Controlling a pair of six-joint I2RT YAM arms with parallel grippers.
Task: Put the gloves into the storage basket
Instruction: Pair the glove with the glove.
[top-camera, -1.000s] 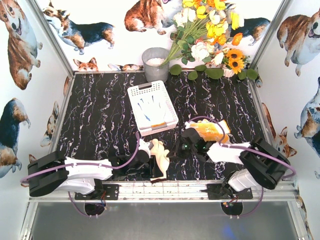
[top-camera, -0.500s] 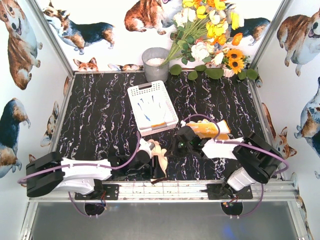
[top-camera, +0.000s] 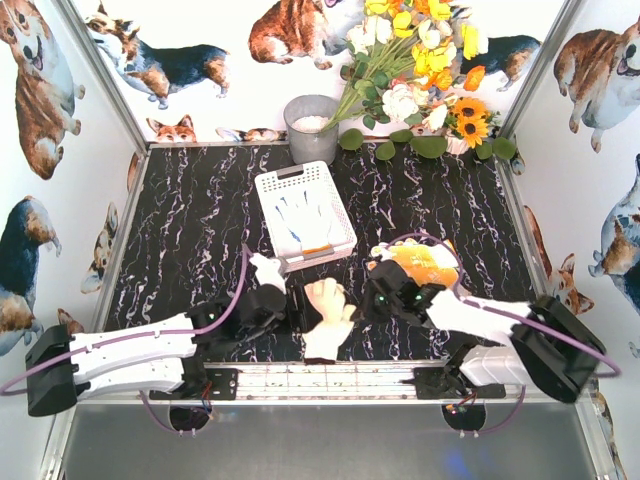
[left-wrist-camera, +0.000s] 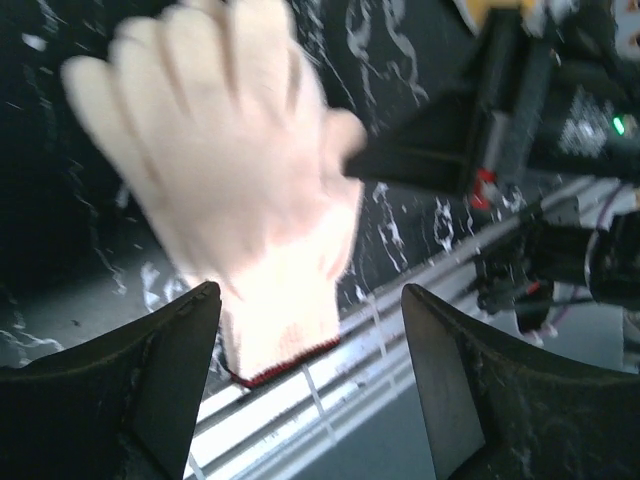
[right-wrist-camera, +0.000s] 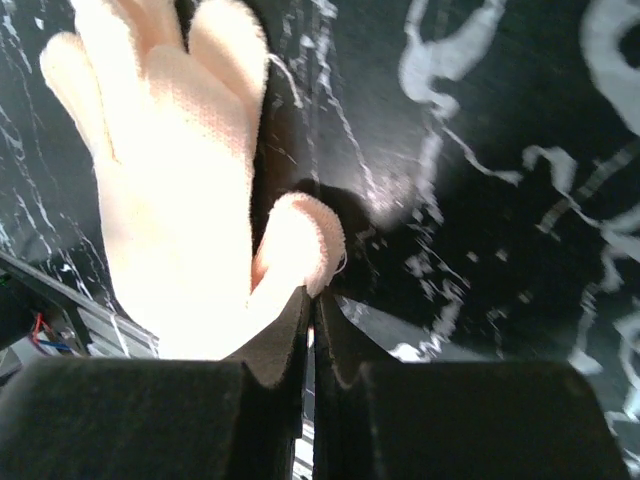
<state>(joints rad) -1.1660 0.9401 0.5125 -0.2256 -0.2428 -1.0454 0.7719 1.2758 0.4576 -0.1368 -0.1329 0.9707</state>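
Note:
A cream glove (top-camera: 326, 322) with a dark red cuff lies at the table's near edge between my two grippers. My right gripper (top-camera: 354, 300) is shut on its thumb (right-wrist-camera: 300, 240), with the cream glove (right-wrist-camera: 170, 190) spread to the left of the jaws. My left gripper (top-camera: 297, 308) stands open, and the cream glove (left-wrist-camera: 235, 190) sits loose just beyond its fingertips (left-wrist-camera: 200, 310). The white storage basket (top-camera: 300, 171) lies mid-table holding blue-palmed gloves (top-camera: 300, 215). A yellow and orange glove (top-camera: 425, 262) lies behind the right arm.
A grey round pot (top-camera: 311, 128) stands at the back behind the basket. A bunch of flowers (top-camera: 420, 70) fills the back right corner. The metal front rail (top-camera: 330, 378) runs right under the glove. The right gripper's black body (left-wrist-camera: 500, 120) is close by in the left wrist view.
My left gripper has opened and let go of the cream glove. My right gripper has moved slightly right, shut on the glove's thumb. Both arms have moved slightly apart.

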